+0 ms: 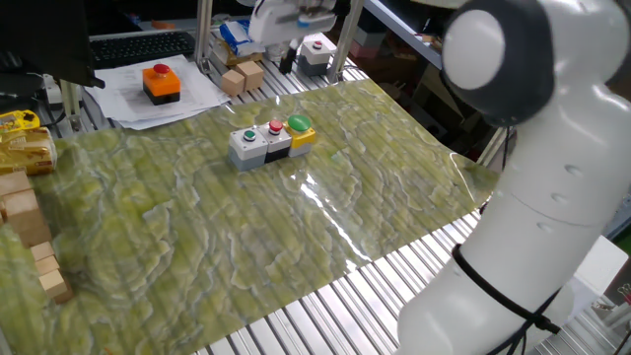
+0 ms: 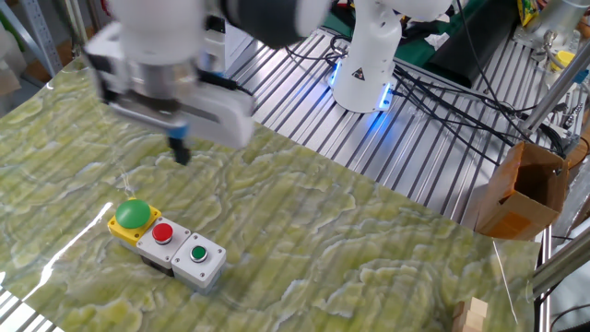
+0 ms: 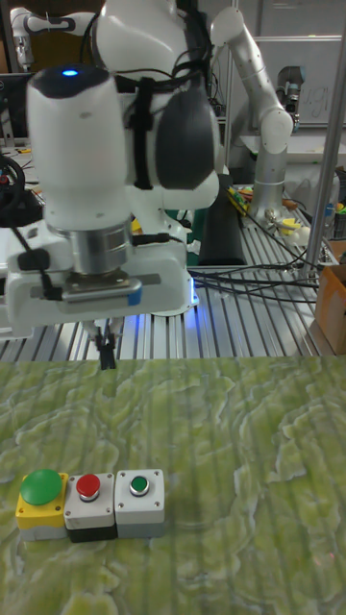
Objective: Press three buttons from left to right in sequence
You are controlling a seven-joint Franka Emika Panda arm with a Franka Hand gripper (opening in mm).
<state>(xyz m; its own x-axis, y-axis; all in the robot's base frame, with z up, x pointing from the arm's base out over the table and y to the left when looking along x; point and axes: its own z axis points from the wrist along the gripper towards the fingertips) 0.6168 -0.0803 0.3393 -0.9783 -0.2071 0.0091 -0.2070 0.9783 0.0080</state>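
The end effector (image 3: 107, 357) hangs above the table's (image 2: 387, 267) far edge, holding nothing; its fingers are closed. Well in front sit the three buttons (image 3: 89, 503): joined boxes, grey, black and yellow, on wrinkled green-patterned sheeting.

The hand (image 2: 180, 153) is smeared by motion in the other fixed view, and its fingertips merge into one dark stub. In one fixed view the hand (image 1: 288, 61) is blurred too, small, and partly lost against clutter past the far edge of the tabletop (image 1: 177, 247). In the tall fixed view the fingertips (image 3: 106, 356) are thin and dark against the shadowed far edge of the tabletop; no gap can be made out. The arm is cut off by the top edge in both fixed views. The wooden blocks (image 1: 25, 222) at the tabletop's left edge are cropped.
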